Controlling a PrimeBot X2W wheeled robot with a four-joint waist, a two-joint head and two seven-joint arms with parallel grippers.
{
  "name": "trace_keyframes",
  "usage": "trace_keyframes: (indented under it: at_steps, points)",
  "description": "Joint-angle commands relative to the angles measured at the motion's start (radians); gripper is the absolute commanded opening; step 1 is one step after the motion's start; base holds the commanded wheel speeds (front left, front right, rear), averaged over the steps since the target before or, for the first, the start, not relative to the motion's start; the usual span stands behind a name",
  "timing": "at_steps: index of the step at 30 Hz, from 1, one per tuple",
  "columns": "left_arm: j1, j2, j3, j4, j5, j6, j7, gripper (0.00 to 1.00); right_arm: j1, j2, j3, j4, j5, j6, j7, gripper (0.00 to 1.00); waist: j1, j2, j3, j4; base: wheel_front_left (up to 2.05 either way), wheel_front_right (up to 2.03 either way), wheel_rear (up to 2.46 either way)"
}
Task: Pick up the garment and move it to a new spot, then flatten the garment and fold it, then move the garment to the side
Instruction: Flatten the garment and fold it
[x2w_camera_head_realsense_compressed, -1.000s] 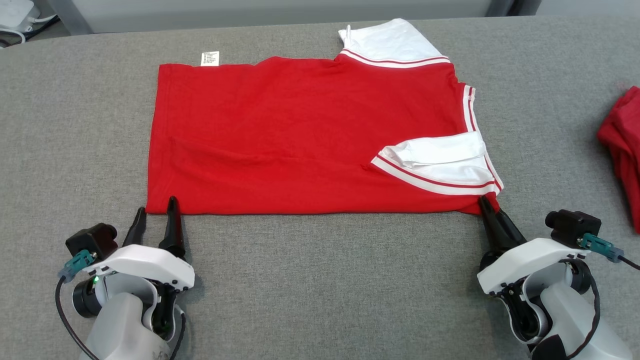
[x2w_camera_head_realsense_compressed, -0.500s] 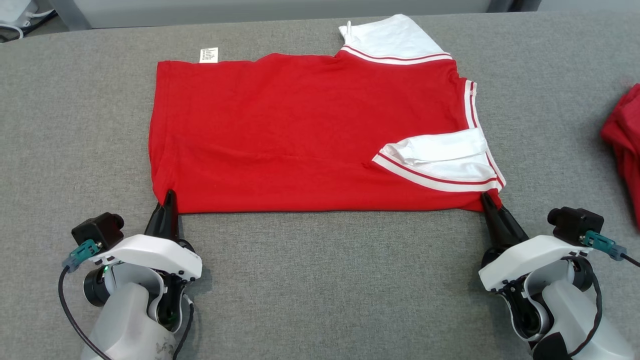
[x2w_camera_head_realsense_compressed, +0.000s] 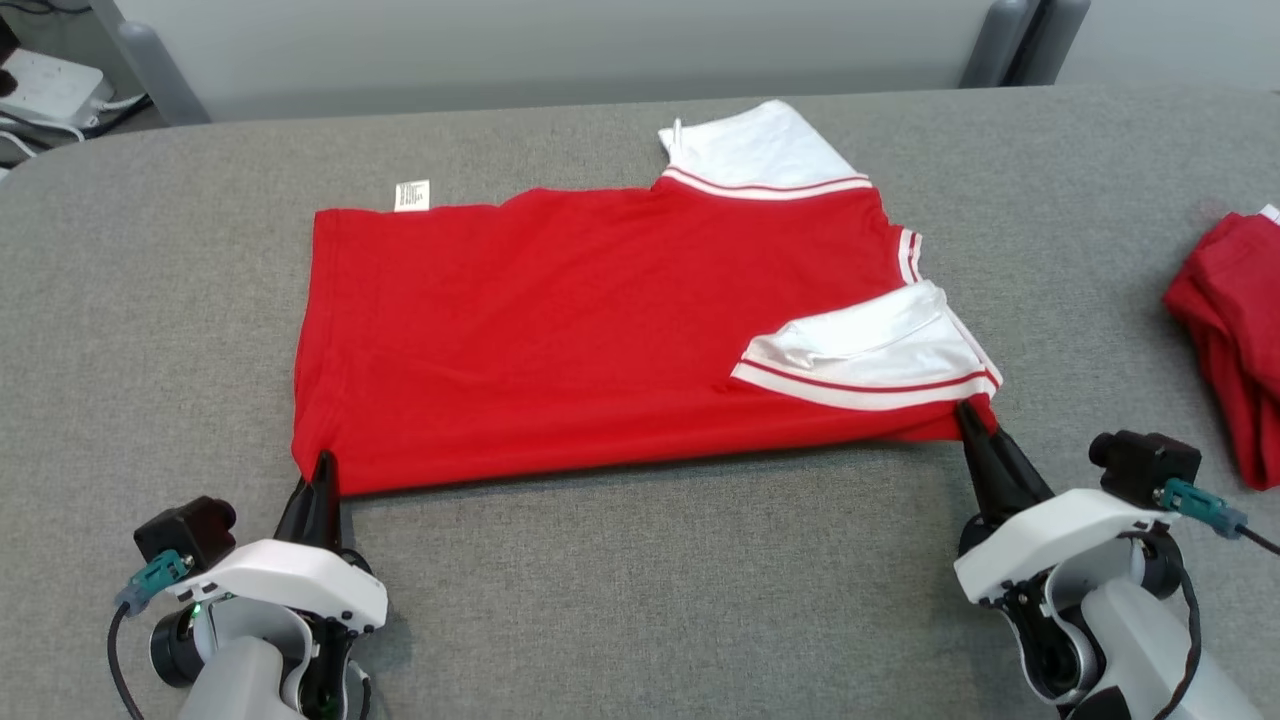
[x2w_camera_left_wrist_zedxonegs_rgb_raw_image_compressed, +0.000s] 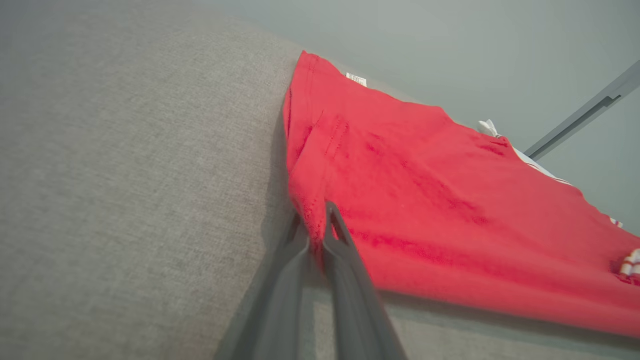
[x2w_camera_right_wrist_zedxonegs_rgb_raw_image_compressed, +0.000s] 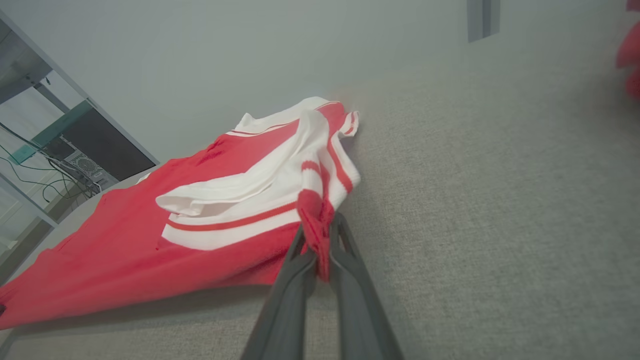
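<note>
The garment (x2w_camera_head_realsense_compressed: 560, 330) is a red shirt with white, red-striped sleeves, spread on the grey table (x2w_camera_head_realsense_compressed: 640, 600) with one sleeve folded onto its body. My left gripper (x2w_camera_head_realsense_compressed: 318, 470) is shut on its near left corner, and the left wrist view shows red cloth (x2w_camera_left_wrist_zedxonegs_rgb_raw_image_compressed: 400, 200) pinched between the fingers (x2w_camera_left_wrist_zedxonegs_rgb_raw_image_compressed: 345, 280). My right gripper (x2w_camera_head_realsense_compressed: 968, 412) is shut on the near right corner below the folded sleeve (x2w_camera_head_realsense_compressed: 870, 350); the right wrist view shows bunched red fabric (x2w_camera_right_wrist_zedxonegs_rgb_raw_image_compressed: 315, 220) clamped in its fingertips (x2w_camera_right_wrist_zedxonegs_rgb_raw_image_compressed: 345, 240). The near edge hangs slightly off the table, casting a shadow.
Another red cloth (x2w_camera_head_realsense_compressed: 1235, 330) lies at the table's right edge. A white care label (x2w_camera_head_realsense_compressed: 411, 195) sticks out at the garment's far left edge. A grey wall and frame posts (x2w_camera_head_realsense_compressed: 1010, 40) stand beyond the table.
My left gripper went from open beside the near left corner to shut on it. Both grippers now lift the near edge a little. The head camera has tilted, shifting the whole picture down.
</note>
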Motion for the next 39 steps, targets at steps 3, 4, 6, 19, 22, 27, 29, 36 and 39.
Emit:
trace_keyframes:
  at_steps: [3,4,6,19,22,27,29,36,39]
  points:
    - [0.026,0.028,0.043,-0.026,0.021,0.0,-0.006,0.0,0.043,-0.015,0.023,-0.031,0.006,-0.003,-0.012,0.0,0.0,0.0,-0.04,-0.007,0.0,0.0,0.0]
    - [0.035,0.028,0.048,-0.028,0.025,0.0,-0.006,0.0,0.054,-0.016,0.025,-0.036,0.008,-0.003,-0.012,0.0,0.0,0.0,-0.049,-0.008,0.0,0.0,0.0]
    - [0.053,0.025,0.055,-0.031,0.03,0.0,-0.006,0.0,0.076,-0.018,0.03,-0.045,0.01,-0.003,-0.012,0.0,0.0,0.0,-0.065,-0.01,0.0,0.0,0.0]
    - [0.133,0.015,0.093,-0.07,0.059,0.004,-0.006,0.0,0.18,-0.037,0.04,-0.126,0.037,-0.003,-0.012,0.0,0.0,0.0,-0.103,-0.022,0.0,0.0,0.0]
    - [0.15,0.013,0.092,-0.087,0.068,0.009,-0.006,0.0,0.197,-0.043,0.037,-0.138,0.039,-0.003,-0.012,0.0,0.0,0.0,-0.102,-0.021,0.0,0.0,0.0]
    - [0.154,0.01,0.074,-0.07,0.078,0.012,-0.006,0.3,0.206,-0.047,0.055,-0.113,0.045,-0.003,-0.012,0.18,0.0,0.0,-0.094,-0.017,0.0,0.0,0.0]
    - [0.149,0.01,0.073,-0.064,0.075,0.012,-0.006,1.0,0.199,-0.048,0.06,-0.097,0.046,-0.003,-0.012,0.97,0.0,0.0,-0.089,-0.015,0.0,0.0,0.0]
    - [0.138,0.012,0.081,-0.108,0.107,0.04,-0.006,1.0,0.167,-0.06,-0.002,-0.085,0.01,-0.003,-0.012,1.0,0.0,0.0,-0.077,-0.004,0.0,0.0,0.0]
    - [0.136,0.019,0.086,-0.139,0.129,0.044,-0.006,1.0,0.159,-0.06,-0.049,-0.107,-0.031,-0.003,-0.012,1.0,0.0,0.0,-0.076,-0.003,0.0,0.0,0.0]
